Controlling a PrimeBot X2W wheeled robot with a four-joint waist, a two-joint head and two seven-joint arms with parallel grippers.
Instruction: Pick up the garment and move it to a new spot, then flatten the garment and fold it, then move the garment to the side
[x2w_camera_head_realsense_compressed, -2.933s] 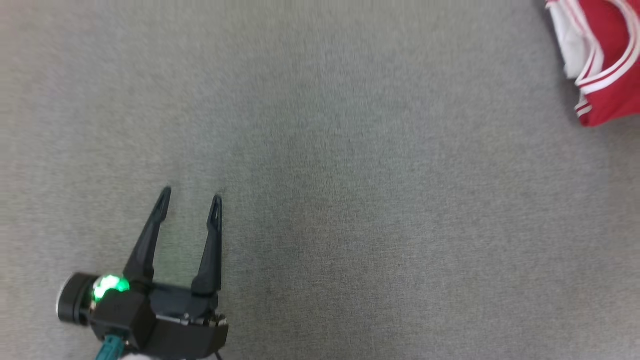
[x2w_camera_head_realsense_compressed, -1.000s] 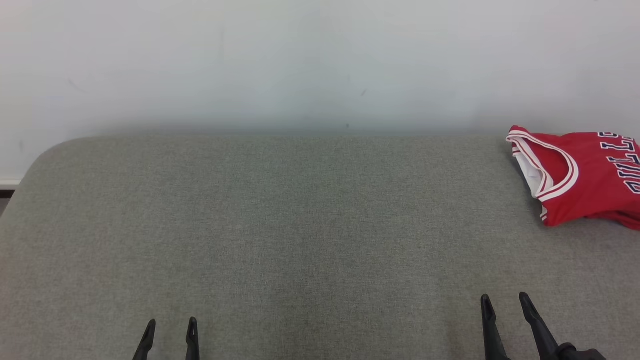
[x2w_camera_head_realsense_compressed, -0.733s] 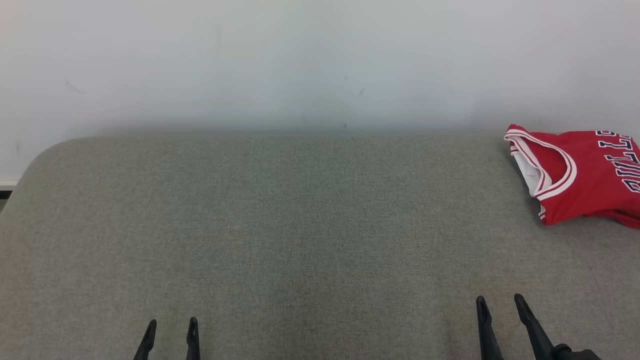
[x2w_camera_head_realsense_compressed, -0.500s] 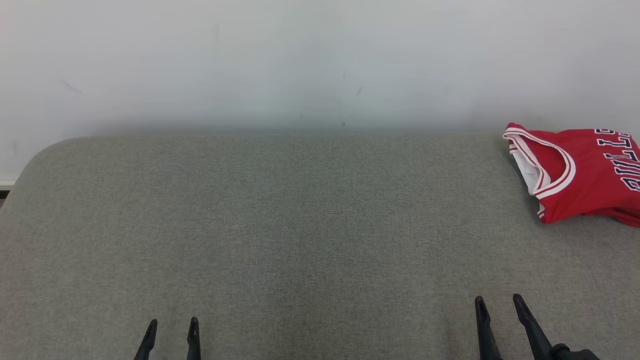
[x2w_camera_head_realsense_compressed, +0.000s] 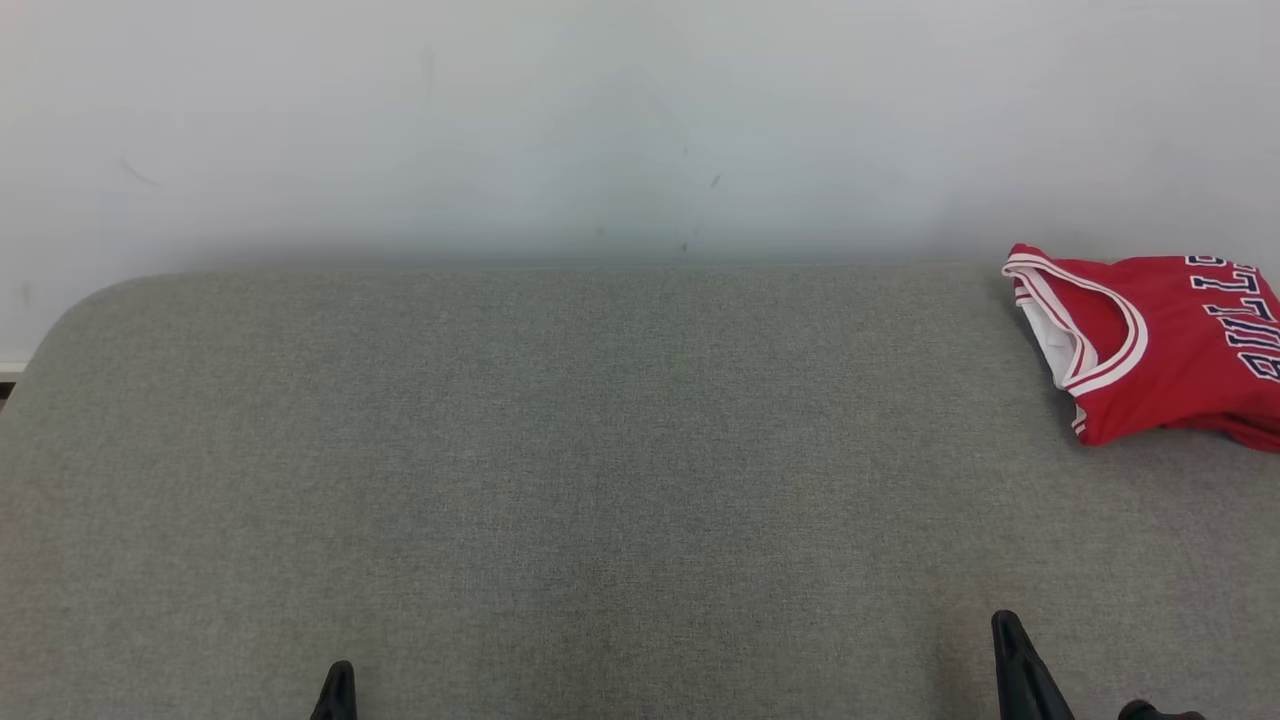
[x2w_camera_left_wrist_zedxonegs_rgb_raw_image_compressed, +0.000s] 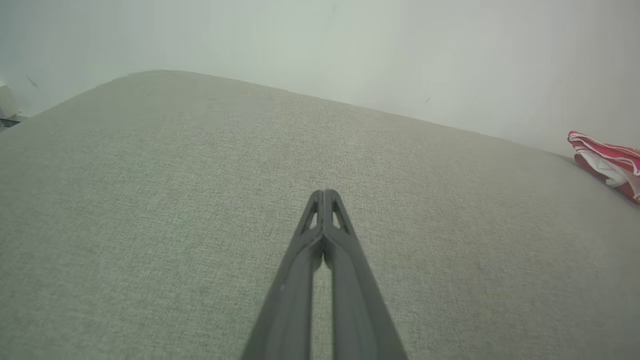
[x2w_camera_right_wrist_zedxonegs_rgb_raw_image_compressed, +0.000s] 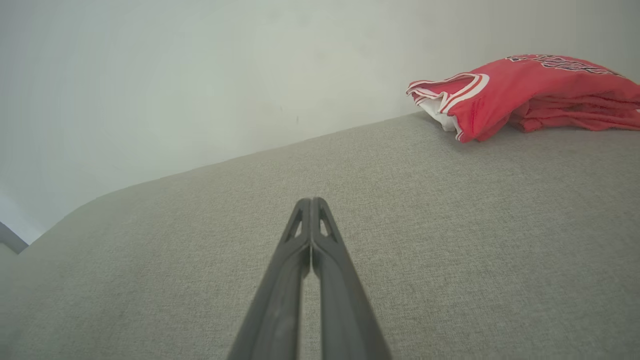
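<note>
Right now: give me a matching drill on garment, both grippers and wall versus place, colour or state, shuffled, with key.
1. garment
2. left gripper
3. right gripper
4. wall

A. shut, lower right of the head view
B. pale, behind the grey surface
C. red, lying at the far right of the grey surface
D. shut, lower left of the head view

Pairs: 1-C, 2-D, 3-A, 4-B

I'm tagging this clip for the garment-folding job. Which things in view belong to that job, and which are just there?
Belongs to the job:
- red jersey, lying at the far right
- left hand, shut, holding nothing
- right hand, shut, holding nothing

Just there:
- grey padded surface, under the jersey
- white wall behind it
</note>
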